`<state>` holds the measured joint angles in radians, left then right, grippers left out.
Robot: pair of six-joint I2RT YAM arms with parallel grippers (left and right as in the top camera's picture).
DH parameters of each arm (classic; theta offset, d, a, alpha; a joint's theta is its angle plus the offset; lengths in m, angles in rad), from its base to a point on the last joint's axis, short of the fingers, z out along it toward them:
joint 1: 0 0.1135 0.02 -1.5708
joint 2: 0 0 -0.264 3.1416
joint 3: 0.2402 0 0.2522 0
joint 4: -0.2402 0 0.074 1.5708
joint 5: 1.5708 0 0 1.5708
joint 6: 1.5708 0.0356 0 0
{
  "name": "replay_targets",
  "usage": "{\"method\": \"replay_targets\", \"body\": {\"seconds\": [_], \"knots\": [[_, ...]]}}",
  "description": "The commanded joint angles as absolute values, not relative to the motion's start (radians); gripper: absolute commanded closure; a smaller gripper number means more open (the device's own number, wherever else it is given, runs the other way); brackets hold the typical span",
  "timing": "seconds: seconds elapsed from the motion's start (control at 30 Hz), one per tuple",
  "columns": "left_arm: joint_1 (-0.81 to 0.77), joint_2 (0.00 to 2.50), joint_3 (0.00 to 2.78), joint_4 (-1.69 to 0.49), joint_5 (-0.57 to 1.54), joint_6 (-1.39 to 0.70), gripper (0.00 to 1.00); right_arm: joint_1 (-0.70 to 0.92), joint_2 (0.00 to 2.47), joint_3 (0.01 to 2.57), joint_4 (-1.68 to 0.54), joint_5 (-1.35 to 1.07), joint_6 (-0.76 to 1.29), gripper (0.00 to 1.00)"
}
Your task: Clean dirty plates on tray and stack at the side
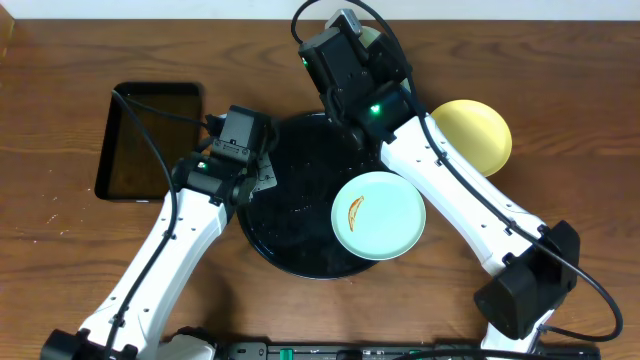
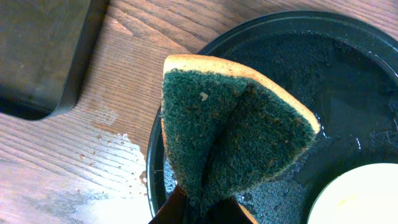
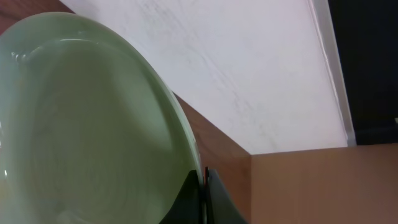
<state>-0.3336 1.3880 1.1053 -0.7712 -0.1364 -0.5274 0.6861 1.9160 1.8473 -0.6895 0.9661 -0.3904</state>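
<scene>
Sponge (image 2: pixel 236 130): fills the left wrist view, its green scouring face toward the camera with a tan-yellow edge. It is folded along a crease and hangs over the left rim of the round tray.
Left pincer (image 2: pixel 200 210): pinches the sponge's lower corner, the fingers nearly together around the fold (only their dark ends show at the bottom of the view).
Right pincer (image 3: pixel 204 196): narrowed to a thin slit, clamping the rim of the held mint plate.
Held mint plate (image 3: pixel 87 124): up in the air beyond the far side of the round tray, tilted, its hollow face toward the wrist camera (overhead, the arm hides nearly all of it).
Smeared mint plate (image 1: pixel 378 215): lies flat on the right part of the round tray, with a curved orange-brown smear left of its centre.
Yellow plate (image 1: pixel 478 135): sits on the desk just right of the round tray, its left edge covered by the right arm.
Round tray (image 1: pixel 295 235): black with a low rim and a wet sheen, in the middle of the desk between the two arms.
Rectangular tray (image 1: pixel 150 140): smaller and black, on the desk left of the round tray, near it but apart.
Desk (image 1: pixel 60 260): brown wood grain, with water droplets (image 2: pixel 115 152) just outside the round tray's left rim.
Room: a white wall (image 3: pixel 249 74) rises behind the desk's far edge.
</scene>
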Motion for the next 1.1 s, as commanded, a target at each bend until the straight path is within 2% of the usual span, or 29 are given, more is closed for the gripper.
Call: {"method": "replay_targets", "body": {"seconds": [0.0, 0.4, 0.6, 0.7, 0.83, 0.93, 1.07], "knots": [[-0.331, 1.409, 1.098, -0.774, -0.138, -0.537, 0.92, 0.688, 1.89, 1.865, -0.682, 0.999, -0.426, 0.99], [-0.331, 1.421, 1.098, -0.773, -0.138, -0.537, 0.92, 0.682, 1.89, 1.865, -0.669, 1.024, -0.434, 0.99], [-0.331, 1.421, 1.098, -0.774, -0.138, -0.537, 0.92, 0.679, 1.89, 1.865, -0.7, 1.009, -0.336, 0.99], [-0.331, 1.421, 1.098, -0.774, -0.138, -0.537, 0.92, 0.669, 1.89, 1.865, -0.776, 0.891, -0.256, 0.99], [-0.331, 1.421, 1.098, -0.774, -0.138, -0.537, 0.92, 0.623, 1.892, 1.863, -0.884, 0.606, -0.106, 0.99], [-0.331, 1.421, 1.098, -0.774, -0.138, -0.537, 0.92, 0.577, 1.893, 1.862, -0.9, 0.451, -0.087, 0.99], [-0.331, 1.421, 1.098, -0.774, -0.138, -0.538, 0.92, 0.555, 1.888, 1.863, -0.905, 0.628, -0.073, 0.99]]}}
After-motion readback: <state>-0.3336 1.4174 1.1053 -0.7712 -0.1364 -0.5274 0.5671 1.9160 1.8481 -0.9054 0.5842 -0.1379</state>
